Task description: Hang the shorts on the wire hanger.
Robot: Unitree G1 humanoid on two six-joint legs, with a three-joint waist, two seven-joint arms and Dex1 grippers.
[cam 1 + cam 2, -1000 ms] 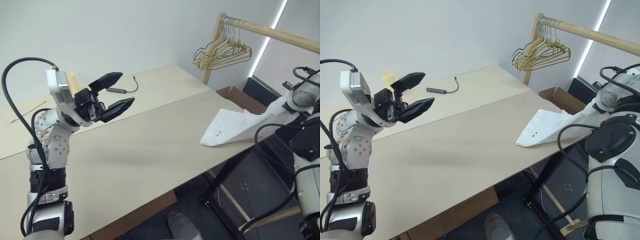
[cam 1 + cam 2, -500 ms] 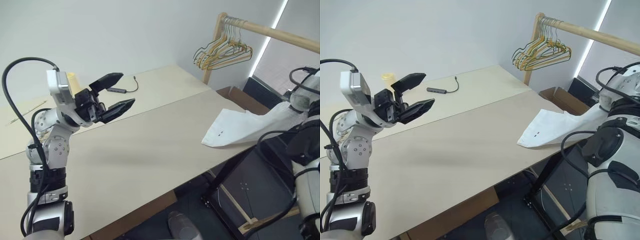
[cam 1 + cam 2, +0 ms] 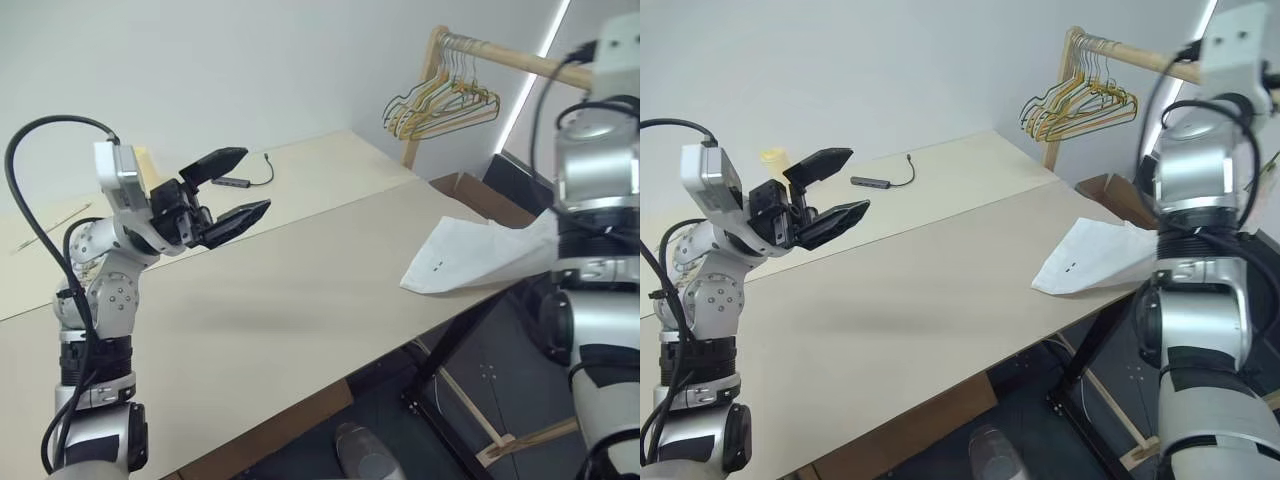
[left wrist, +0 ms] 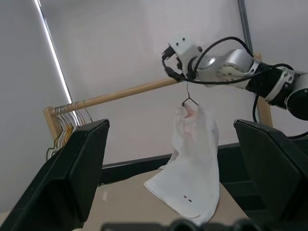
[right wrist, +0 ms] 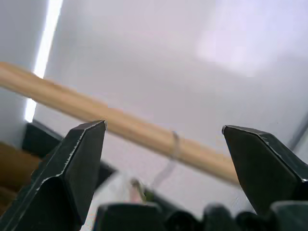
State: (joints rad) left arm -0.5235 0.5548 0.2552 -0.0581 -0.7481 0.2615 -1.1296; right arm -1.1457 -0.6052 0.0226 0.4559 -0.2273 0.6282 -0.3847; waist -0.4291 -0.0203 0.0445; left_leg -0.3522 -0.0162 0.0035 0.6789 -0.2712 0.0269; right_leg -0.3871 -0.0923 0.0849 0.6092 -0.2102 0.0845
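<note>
— While the left gripper (image 3: 255,177) hangs raised over the left of the long pale beige table (image 3: 300,290), what are its fingers doing?

— They stand spread wide, with nothing between them. It is well apart from the clothing and looks to have no part in this step.

— And further right?

— At the far right, a bunch of yellow, green and tan hangers (image 3: 440,100) is crowded at one end of the round wooden rail (image 4: 125,94). The white soft fabric shorts with a faint pink-red print (image 3: 470,262) are to the right of that. Their top is gathered on the thin dark wire hanger (image 4: 187,101), whose hook sits over the rail, apart from the bunch.

— Which way do the shorts run?

— Their long axis falls from the hook down and leftward. The lower hem lies slack on the table's right edge, and its corner, the one with small black marks, points left and toward the near side.

— And the right gripper (image 5: 162,126)?

— It is up by the rail beside the hook, with its black fingers spread and pinching nothing. I judge the hanging done and the step in hand to be getting clear. To do that well, it should draw straight back from the rail with the fingers kept wide. That way neither tip catches the wire or the cloth and tips the hook off.
</note>
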